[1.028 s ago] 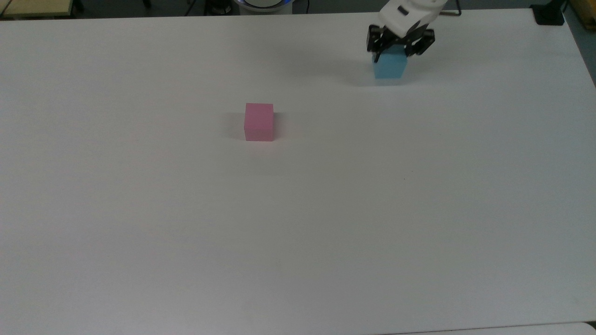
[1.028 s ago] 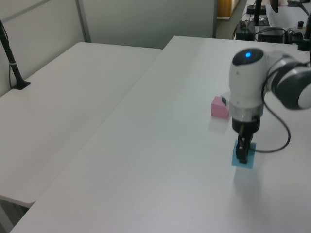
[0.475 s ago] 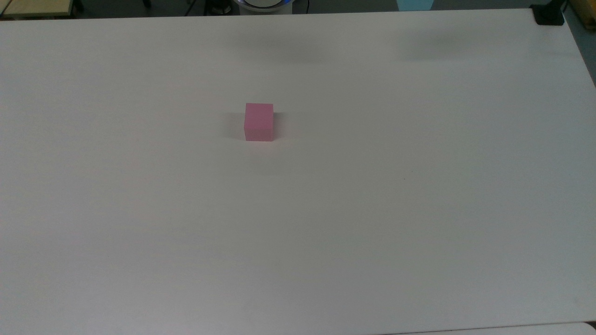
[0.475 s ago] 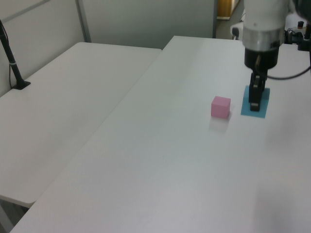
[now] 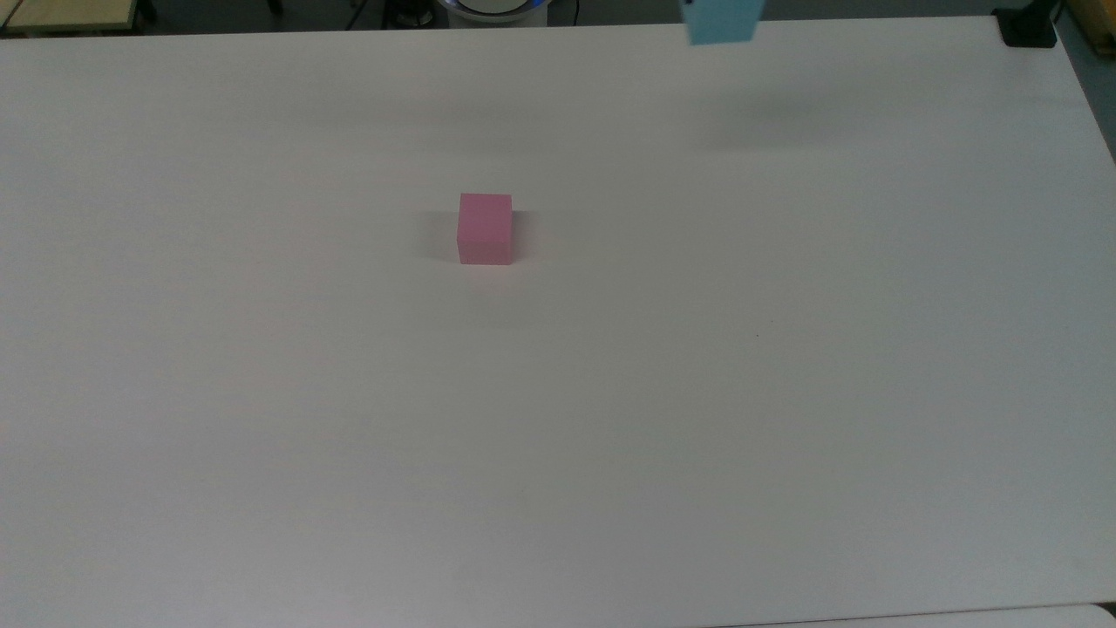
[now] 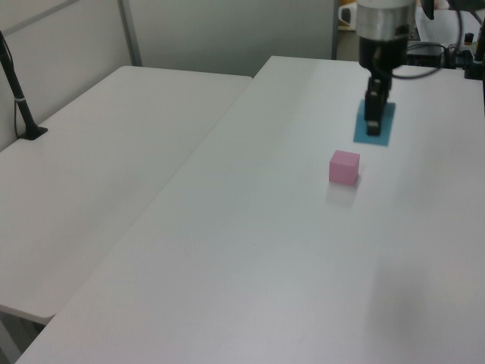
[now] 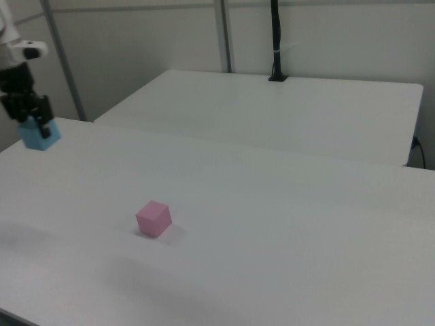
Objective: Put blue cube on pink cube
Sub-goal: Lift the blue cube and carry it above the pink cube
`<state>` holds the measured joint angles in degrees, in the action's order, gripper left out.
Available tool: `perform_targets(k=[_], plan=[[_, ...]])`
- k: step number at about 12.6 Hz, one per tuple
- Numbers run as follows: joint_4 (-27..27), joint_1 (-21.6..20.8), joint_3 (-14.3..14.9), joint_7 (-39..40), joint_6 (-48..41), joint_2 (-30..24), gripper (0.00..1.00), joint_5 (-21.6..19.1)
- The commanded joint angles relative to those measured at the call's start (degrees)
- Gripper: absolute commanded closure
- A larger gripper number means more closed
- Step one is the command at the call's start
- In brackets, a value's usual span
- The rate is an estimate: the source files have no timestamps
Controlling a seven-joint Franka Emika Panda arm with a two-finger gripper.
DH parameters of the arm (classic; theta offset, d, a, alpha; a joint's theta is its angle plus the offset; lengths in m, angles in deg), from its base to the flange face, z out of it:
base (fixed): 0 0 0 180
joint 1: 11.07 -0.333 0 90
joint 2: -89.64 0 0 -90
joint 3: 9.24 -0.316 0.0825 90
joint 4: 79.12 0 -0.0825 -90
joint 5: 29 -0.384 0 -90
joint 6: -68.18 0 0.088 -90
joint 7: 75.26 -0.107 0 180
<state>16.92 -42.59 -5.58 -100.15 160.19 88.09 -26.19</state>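
White tabletop (image 5: pixel 610 419) is seen across the whole working area, bare in its near part. Farther in, the pink cube (image 5: pixel 485 228) is found resting flat on the surface, squarely on one face, with open space left on every side; its top face is left free, which suits it as the base on which the other block is to be set. In the right view the pink cube (image 7: pixel 153 218) is seen well apart from the arm, and in the left view the same cube (image 6: pixel 344 167) lies farther from the camera than the carried block.

Beyond it, the blue cube (image 6: pixel 375 123) is held clear of the table, pinched between the fingers of the gripper (image 6: pixel 373 114), which are pressed against two opposite faces from above. A soft shadow is cast on the table beneath it, well separated from the block, so a lifted carry is judged rather than a slide. In the top view the blue cube (image 5: pixel 723 21) is cut by the upper edge, to the top view's right of the pink cube. In the right view the blue cube (image 7: pixel 39 136) hangs slightly tilted under the gripper (image 7: pixel 28 117). Height is probably kept so that the pink block can be approached from above without being knocked.

At the far side, a second white table (image 7: pixel 285 109) and a grey wall are seen.
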Motion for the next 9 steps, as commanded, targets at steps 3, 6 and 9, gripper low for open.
perform_targets(k=[3, 6, 9], plan=[[-2.7, 6.7, 13.6, 18.6, 1.4, 2.7, 0.84, -2.6], [-2.5, 7.5, 17.3, 22.6, 2.4, 4.3, 0.84, -1.9], [-1.7, 8.0, 17.1, 22.6, 4.8, 5.8, 0.83, -1.9]])
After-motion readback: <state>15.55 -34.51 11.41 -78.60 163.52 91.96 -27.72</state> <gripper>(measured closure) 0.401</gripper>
